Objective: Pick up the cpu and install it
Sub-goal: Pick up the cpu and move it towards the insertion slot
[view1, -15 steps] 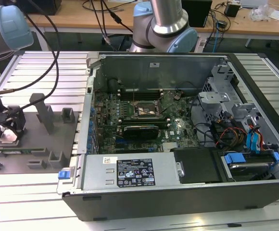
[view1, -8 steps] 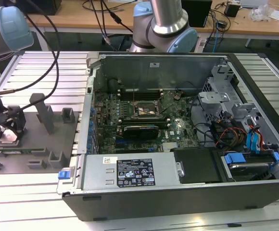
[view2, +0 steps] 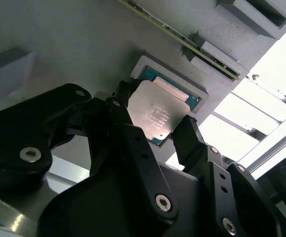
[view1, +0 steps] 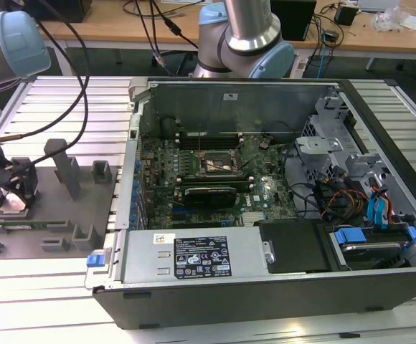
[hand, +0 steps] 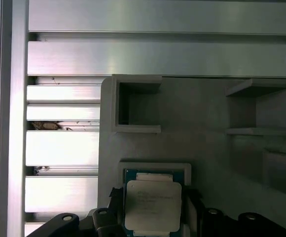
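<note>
Your cpu (view2: 155,116) sits at the shallow pocket (view2: 150,63) of the grey fixture plate (view1: 64,208), with the gripper (view2: 153,118) part open around it. The plate lies on a ribbed aluminium table (view1: 50,287) beside the open computer case (view1: 265,287). Cabled desks (view1: 380,36) stand behind.

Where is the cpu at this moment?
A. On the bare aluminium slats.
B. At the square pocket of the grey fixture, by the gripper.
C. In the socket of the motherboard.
B: in both wrist views the cpu is at the square pocket of the grey fixture, right at the gripper.
</note>
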Available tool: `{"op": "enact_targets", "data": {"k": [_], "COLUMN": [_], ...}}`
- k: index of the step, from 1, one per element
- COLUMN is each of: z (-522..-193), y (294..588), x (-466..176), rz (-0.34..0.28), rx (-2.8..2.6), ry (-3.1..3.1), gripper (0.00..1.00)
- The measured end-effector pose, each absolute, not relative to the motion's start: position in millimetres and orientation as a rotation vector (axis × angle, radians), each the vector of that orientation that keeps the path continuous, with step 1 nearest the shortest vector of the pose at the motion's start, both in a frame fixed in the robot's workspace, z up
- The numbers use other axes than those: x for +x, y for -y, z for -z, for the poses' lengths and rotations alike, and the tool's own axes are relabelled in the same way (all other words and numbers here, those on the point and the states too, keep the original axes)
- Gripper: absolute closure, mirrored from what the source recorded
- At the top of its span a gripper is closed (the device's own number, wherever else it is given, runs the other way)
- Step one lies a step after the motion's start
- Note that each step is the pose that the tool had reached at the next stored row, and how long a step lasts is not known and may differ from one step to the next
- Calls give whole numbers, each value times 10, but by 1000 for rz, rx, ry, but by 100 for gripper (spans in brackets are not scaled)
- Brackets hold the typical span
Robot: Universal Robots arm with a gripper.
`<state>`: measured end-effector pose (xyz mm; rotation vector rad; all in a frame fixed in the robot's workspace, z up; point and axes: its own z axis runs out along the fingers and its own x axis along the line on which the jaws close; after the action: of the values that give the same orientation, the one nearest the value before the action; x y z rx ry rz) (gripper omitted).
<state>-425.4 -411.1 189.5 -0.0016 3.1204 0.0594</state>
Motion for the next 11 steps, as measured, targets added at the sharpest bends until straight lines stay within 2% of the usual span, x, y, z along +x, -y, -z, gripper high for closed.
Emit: {"op": "enact_targets", "data": {"k": [1,11], "z": [-1895,-2004], "y": [4111,4109], "x": [-4254,-4254], "rz": [-59,-59], "rx": [-1,0], "ry": [-3120,-3120], "gripper": [46,46]}}
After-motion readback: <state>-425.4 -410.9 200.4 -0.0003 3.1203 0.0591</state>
